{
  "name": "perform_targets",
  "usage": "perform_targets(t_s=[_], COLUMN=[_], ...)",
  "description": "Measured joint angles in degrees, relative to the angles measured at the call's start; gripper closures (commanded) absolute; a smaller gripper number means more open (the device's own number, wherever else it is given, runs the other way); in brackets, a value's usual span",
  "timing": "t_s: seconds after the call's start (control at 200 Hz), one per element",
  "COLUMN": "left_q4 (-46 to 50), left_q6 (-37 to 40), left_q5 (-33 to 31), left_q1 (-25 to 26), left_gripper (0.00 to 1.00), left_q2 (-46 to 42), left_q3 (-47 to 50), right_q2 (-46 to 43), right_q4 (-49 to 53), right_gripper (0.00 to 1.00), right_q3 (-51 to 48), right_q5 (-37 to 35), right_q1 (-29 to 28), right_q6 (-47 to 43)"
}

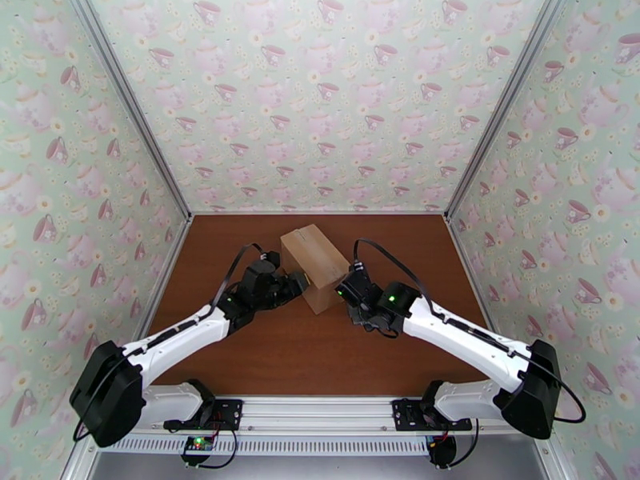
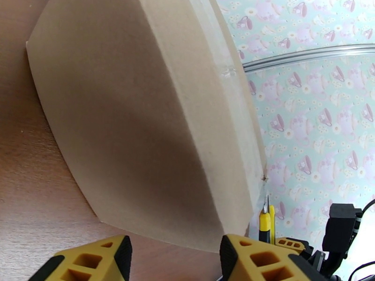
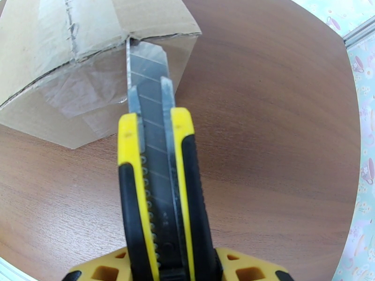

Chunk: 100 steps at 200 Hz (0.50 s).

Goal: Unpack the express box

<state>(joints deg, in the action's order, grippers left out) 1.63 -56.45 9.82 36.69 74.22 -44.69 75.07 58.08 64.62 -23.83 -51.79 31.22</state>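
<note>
The express box (image 1: 314,262), a plain brown carton with a clear tape seam, lies closed on the brown table. My left gripper (image 1: 299,284) is at its left side. In the left wrist view the yellow fingers (image 2: 96,261) stand apart, with the box's side wall (image 2: 140,118) just ahead of them. My right gripper (image 1: 346,291) is shut on a yellow-and-black utility knife (image 3: 157,183). The knife's extended blade (image 3: 147,66) has its tip at the taped edge of the box's end (image 3: 84,90). That knife (image 2: 265,220) also shows at the box's corner in the left wrist view.
Wallpapered panels with metal posts (image 1: 472,162) enclose the table on three sides. Bare brown tabletop (image 1: 320,354) lies between the box and the arm bases, and more (image 3: 281,136) lies to the right of the knife.
</note>
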Motion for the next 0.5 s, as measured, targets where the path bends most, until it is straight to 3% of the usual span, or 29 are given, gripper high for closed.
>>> perform_targets(t_s=[0.501], left_q4=[-6.73], left_q6=[-2.73], left_q5=[0.46], left_q1=[2.86], left_gripper=[0.49], left_q2=[4.63], left_q3=[0.42], right_q2=[0.66], right_q4=[0.13], right_gripper=[1.00], right_q3=[0.70], right_q5=[-0.52], right_q1=[0.07], right_q6=[-0.42])
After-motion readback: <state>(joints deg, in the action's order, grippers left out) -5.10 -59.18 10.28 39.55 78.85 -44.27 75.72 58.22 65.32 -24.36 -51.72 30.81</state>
